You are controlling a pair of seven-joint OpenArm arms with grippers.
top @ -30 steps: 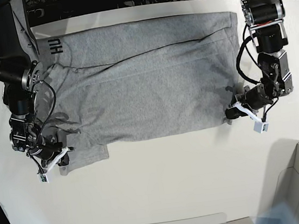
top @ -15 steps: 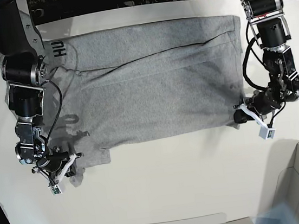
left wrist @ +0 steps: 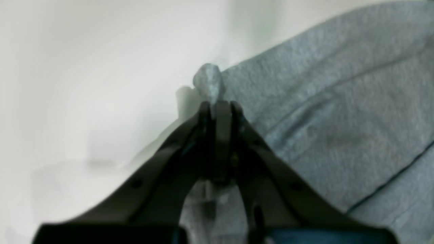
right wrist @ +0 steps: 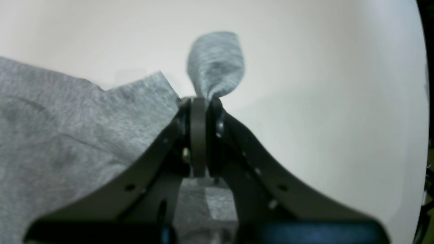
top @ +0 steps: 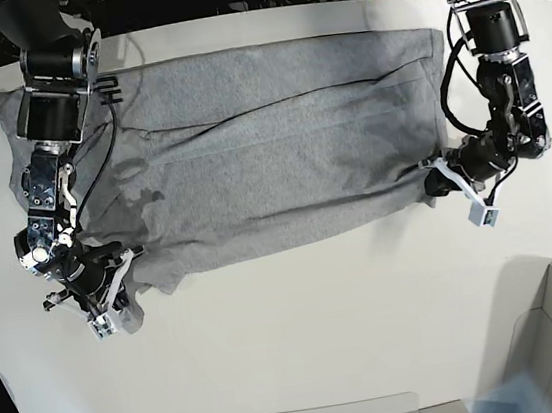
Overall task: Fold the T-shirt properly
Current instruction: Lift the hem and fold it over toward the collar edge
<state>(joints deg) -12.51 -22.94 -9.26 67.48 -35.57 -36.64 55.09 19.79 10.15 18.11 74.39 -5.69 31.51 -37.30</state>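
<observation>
Look first toward the left edge of the surface (top: 322,332): see the right tool (top: 123,274) pinched narrow on a bunched end of the T-shirt (top: 270,157), with a small tuft (right wrist: 217,57) poking out past the tips. Compare with half a second ago: there, a squared flap spread flat beside this grip; now, drawn in to a narrower, slanting point. Take that as a sign of cloth being gathered or lifted at this end.

Move across the middle: find the T-shirt lying wide over the upper part of the surface, toward the top edge in the base view, with plain grey side up over most of it and the lower border bowed slightly.

Finish toward the right edge: find the left tool (top: 440,178) also closed narrow on cloth, with another tuft (left wrist: 207,79) showing. Note the border there, now curving upward into the grip, where nearly straight before. Judge both ends ready for a shared fold toward the top edge; keep them level, or risk a skewed crease.
</observation>
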